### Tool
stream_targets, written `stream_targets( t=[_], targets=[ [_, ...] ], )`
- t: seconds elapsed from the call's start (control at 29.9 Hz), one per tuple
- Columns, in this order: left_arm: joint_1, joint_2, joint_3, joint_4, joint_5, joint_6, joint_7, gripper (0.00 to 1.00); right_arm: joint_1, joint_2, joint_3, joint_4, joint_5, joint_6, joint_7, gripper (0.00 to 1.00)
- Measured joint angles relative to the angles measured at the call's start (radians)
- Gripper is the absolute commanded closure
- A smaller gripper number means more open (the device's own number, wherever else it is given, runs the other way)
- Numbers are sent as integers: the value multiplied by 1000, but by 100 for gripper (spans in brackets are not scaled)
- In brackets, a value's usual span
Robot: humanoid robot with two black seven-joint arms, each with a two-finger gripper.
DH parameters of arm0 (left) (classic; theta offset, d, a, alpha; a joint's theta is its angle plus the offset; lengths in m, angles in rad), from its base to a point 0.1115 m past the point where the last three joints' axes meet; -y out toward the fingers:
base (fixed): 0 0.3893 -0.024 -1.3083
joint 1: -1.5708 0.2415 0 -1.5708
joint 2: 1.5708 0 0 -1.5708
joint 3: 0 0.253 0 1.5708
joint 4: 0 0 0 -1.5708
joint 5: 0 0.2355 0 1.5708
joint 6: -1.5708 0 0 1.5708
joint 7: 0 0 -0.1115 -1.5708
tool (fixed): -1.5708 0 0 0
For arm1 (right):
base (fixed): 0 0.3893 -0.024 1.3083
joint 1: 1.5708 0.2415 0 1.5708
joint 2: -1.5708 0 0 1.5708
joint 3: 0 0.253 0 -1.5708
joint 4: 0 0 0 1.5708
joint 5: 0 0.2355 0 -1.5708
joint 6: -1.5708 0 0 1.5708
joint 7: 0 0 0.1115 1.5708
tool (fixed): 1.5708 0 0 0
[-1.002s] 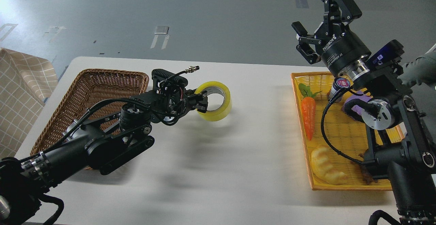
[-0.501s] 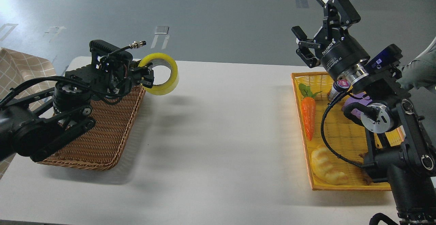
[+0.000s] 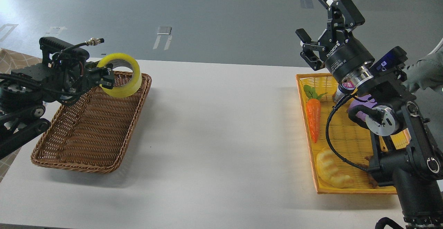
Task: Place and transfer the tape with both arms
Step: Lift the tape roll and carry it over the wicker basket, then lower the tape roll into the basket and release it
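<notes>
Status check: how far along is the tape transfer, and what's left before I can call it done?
The handover looks done: the left claw grips the tape by its rim, while the right claw is raised, open and empty above the yellow tray. In hand now is the carry: the roll is held over the far right corner of the brown wicker basket. Left: lower it in, release, and pull back.

One tape, two baskets, one carrot, one dumpling.
</notes>
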Motion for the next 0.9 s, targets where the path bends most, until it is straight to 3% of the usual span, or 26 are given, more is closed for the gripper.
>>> stream_targets(
  t=[0.47, 0.7, 0.9],
  targets=[
    [138, 51, 1, 17, -5, 81, -21, 100, 0, 0, 0, -9, 0, 2, 1, 0],
    [176, 60, -1, 39, -5, 99, -67, 100, -2, 0, 0, -9, 0, 2, 1, 0],
    [205, 66, -1, 45, -5, 118, -75, 100, -5, 0, -2, -9, 0, 2, 1, 0]
  ],
)
